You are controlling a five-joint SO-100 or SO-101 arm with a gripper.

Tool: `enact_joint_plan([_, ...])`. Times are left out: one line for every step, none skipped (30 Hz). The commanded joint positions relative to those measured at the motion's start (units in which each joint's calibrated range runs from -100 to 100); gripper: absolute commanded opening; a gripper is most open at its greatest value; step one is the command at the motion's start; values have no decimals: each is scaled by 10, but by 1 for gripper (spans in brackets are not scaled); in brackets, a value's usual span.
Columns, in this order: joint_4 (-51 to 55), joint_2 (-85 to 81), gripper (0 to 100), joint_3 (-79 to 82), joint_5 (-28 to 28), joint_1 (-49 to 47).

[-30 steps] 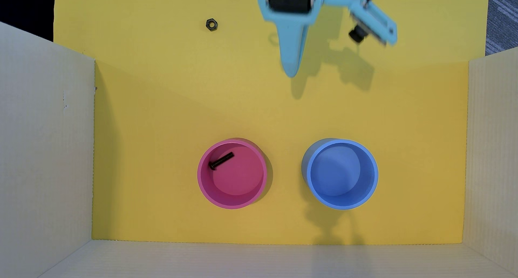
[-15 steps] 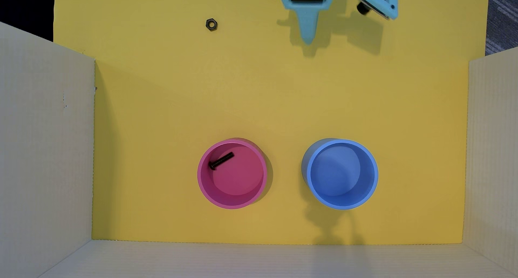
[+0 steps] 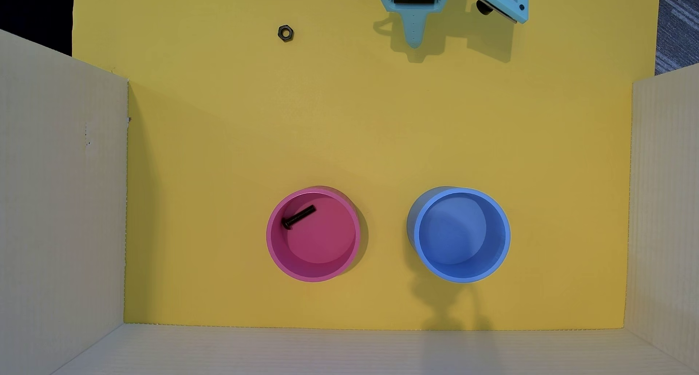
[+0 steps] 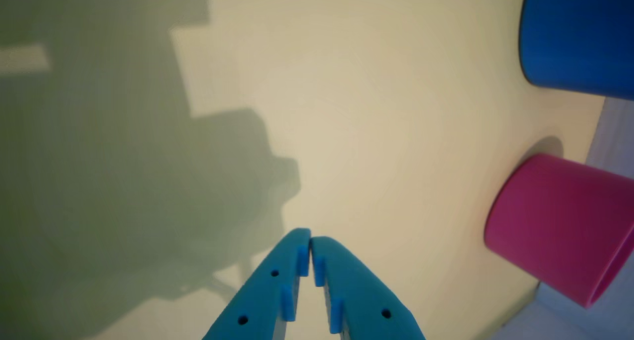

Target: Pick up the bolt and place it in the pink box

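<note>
The small black bolt (image 3: 298, 217) lies inside the round pink box (image 3: 273, 242), on its floor near the upper-left wall in the overhead view. The pink box also shows on its side at the right of the wrist view (image 4: 554, 226); the bolt is hidden there. My light blue gripper (image 3: 414, 42) is at the top edge of the overhead view, far from the pink box. In the wrist view the gripper (image 4: 310, 238) has its tips touching, shut and empty, over bare yellow surface.
A round blue container (image 3: 503, 235) stands right of the pink box, also in the wrist view (image 4: 574, 37). A black hex nut (image 3: 285, 33) lies on the yellow mat (image 3: 378, 133) at upper left. Pale corrugated walls (image 3: 60, 193) enclose the left, right and bottom sides.
</note>
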Motion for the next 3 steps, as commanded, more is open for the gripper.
enact_joint_plan([5, 2, 1, -2, -1, -2])
enact_joint_plan([5, 2, 1, -2, -1, -2])
enact_joint_plan([5, 2, 1, -2, -1, -2])
